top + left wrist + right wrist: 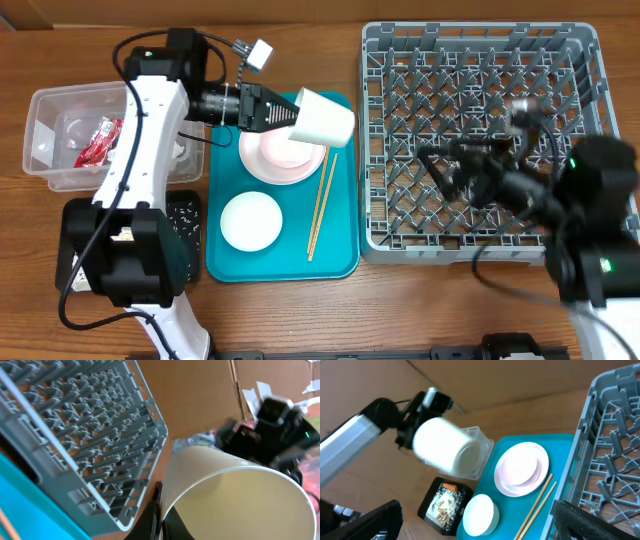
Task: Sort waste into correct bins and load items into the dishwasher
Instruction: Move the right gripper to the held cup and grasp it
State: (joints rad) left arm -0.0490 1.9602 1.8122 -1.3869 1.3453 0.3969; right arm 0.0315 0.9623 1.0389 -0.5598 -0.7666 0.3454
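White cup near grey rack

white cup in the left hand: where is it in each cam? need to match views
Overhead: white cup upper centre, on its side in the left hand, over the teal tray's top edge.
Left wrist: white cup lower right, large, open mouth toward the camera.
Right wrist: white cup upper left, blurred.
Shared landmark: grey dish rack.
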